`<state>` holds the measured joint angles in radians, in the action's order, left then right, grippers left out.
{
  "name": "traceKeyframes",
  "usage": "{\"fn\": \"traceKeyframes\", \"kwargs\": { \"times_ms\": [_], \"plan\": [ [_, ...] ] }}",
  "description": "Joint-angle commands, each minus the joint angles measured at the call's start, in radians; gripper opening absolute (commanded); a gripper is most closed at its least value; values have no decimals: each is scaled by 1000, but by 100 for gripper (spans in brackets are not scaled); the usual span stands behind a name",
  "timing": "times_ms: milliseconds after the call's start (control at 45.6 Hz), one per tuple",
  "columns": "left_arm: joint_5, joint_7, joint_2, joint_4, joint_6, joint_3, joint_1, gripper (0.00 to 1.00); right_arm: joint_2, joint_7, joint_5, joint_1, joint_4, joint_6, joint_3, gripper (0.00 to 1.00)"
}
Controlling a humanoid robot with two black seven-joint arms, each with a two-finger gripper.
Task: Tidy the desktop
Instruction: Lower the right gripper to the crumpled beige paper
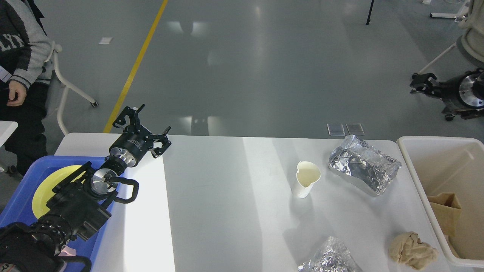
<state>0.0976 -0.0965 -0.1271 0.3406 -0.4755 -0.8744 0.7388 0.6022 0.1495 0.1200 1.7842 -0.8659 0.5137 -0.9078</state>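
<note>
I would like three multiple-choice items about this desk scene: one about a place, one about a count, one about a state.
1. Where is the brown paper bag?
A. on the blue tray
B. in the off-white plastic tub
C. on the floor

2. How many crumpled silver foil pieces lie on the white rectangular desktop?
A. one
B. two
C. four

3. How do the jaws of the left gripper stand?
A. open, empty
B. shut on the cup
C. shut on foil

Key:
1 B, the bag lies inside the tub walls.
2 B, one foil piece far, another near.
3 A, the jaws are spread, nothing between.
</note>
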Motion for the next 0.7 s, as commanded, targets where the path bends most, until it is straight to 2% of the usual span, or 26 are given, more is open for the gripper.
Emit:
{"fn": "traceKeyframes", "kwargs": {
  "times_ms": [0, 110, 263, 460, 679],
  "plan": [
    [-1, 0, 0, -2, 0, 0, 1, 99, -22, 5, 1, 222, -301, 100, -32, 100],
    [-1, 0, 0, 0, 0, 0, 1, 99, -91, 12, 1, 337, -502, 106, -48, 100],
    [-1, 0, 0, 0, 0, 0, 1, 99, -183, 12, 0, 408, -639, 106, -82, 100],
    [-1, 0, 0, 0, 0, 0, 1, 99, -173, 12, 9, 318, -596, 49, -138, 100],
    [1, 0, 0, 0, 0, 0, 1, 99, 23, 12, 127, 86, -522, -3, -183, 100]
  ]
}}
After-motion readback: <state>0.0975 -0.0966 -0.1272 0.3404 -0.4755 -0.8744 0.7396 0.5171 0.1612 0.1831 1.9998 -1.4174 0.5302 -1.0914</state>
